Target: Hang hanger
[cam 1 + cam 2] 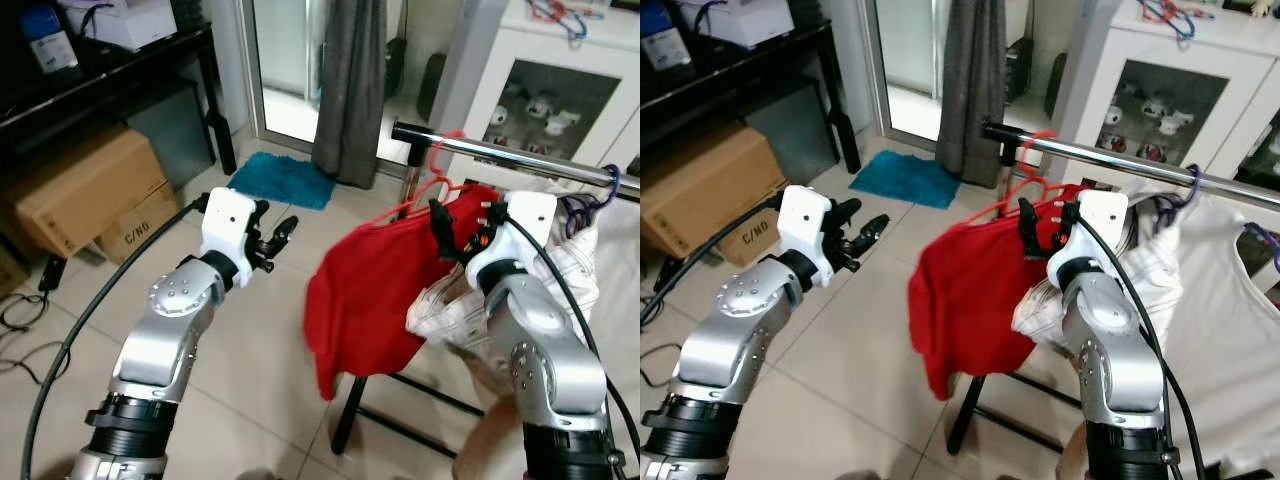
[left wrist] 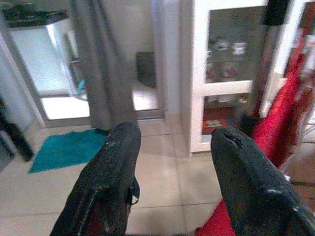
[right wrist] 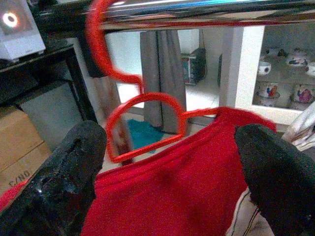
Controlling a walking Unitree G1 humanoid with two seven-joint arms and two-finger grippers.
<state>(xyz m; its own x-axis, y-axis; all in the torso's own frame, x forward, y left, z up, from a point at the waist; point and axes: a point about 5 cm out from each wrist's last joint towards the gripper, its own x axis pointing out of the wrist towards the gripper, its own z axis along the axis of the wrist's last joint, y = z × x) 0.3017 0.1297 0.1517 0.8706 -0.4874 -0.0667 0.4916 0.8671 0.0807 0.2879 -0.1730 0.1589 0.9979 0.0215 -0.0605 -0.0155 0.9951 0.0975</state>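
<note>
A red hanger [image 1: 428,186] carries a red shirt [image 1: 368,290], and its hook sits over the silver rail [image 1: 520,156] near the rail's left end. My right gripper [image 1: 462,228] is open just in front of the hanger's neck, level with the shirt's collar. In the right wrist view the hanger [image 3: 143,123] and the rail [image 3: 197,14] lie ahead of the spread fingers [image 3: 74,162], with nothing pinched. My left gripper [image 1: 272,232] is held up to the left of the shirt, apart from it, open and empty.
White clothes [image 1: 570,270] hang on the rail right of the red shirt. A white glass-front cabinet [image 1: 560,60] stands behind. A grey curtain [image 1: 350,80], a teal mat [image 1: 280,180], cardboard boxes [image 1: 80,195] and a black shelf [image 1: 110,70] lie to the left. The rack's black legs [image 1: 350,410] are below.
</note>
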